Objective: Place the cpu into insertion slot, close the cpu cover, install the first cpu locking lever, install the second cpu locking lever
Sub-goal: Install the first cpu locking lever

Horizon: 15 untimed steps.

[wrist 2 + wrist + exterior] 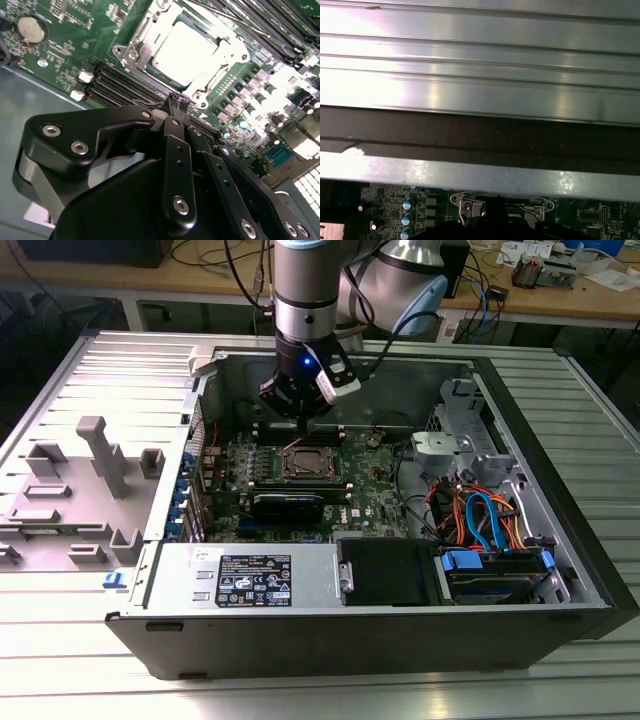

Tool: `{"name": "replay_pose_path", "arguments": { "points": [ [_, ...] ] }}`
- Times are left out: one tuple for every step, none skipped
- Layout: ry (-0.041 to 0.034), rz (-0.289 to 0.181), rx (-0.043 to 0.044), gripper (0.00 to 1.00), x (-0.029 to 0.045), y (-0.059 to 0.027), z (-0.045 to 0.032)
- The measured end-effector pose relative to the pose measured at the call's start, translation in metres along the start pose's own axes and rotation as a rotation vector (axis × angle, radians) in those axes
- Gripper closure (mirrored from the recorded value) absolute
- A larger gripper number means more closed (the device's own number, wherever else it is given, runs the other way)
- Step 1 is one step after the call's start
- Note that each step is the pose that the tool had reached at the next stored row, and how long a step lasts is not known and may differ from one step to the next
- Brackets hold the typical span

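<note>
1. My fingers (176,135) are clenched tip to tip just beside the insertion slot (127,52); I cannot tell whether they pinch anything.
2. The cpu (187,47) lies flat in that slot, framed by the cpu cover (225,50).
3. I judge the cpu light, stiff and fragile: hold its edges only.

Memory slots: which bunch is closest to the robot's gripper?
The black slots with white end clips, just beside the gripper; the other bunch lies past the cpu.
</note>
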State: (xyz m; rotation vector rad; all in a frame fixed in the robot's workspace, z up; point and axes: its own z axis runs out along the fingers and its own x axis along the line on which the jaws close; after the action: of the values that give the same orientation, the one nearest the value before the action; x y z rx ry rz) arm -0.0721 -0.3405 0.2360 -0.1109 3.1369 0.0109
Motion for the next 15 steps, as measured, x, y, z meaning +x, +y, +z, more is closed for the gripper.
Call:
{"name": "replay_pose_path", "arguments": {
  "points": [
    [0.0,0.0,0.0001,0.89,0.0,0.0004,0.0004],
    [0.0001,0.0,0.0,0.89,-0.0001,0.0017,0.0015],
    [0.0,0.0,0.0001,0.89,-0.0002,0.0031,0.0026],
    [0.0,0.001,0.0,0.89,-0.0003,0.0039,0.0032],
    [0.0,0.003,0.0,0.89,-0.0004,0.0039,0.0036],
    [0.0002,0.007,0.0005,0.89,-0.0009,0.0039,0.0039],
    [0.0001,0.01,0.0005,0.89,-0.002,0.0038,0.0044],
    [0.0,0.011,0.0003,0.89,-0.0029,0.0038,0.0047],
    [0.0,0.013,0.0003,0.89,-0.0041,0.0037,0.0049],
    [0.0,0.017,0.0005,0.89,-0.0062,0.0035,0.0053],
    [0.0001,0.022,0.0007,0.89,-0.008,0.0034,0.0056],
    [0.0001,0.025,0.0007,0.89,-0.0091,0.0033,0.0058],
    [0.0002,0.029,0.0008,0.89,-0.0105,0.0032,0.0061],
    [0.0003,0.031,0.0009,0.89,-0.0111,0.0032,0.0063],
    [0.0003,0.032,0.001,0.89,-0.0118,0.0031,0.0066]
  ]
}}
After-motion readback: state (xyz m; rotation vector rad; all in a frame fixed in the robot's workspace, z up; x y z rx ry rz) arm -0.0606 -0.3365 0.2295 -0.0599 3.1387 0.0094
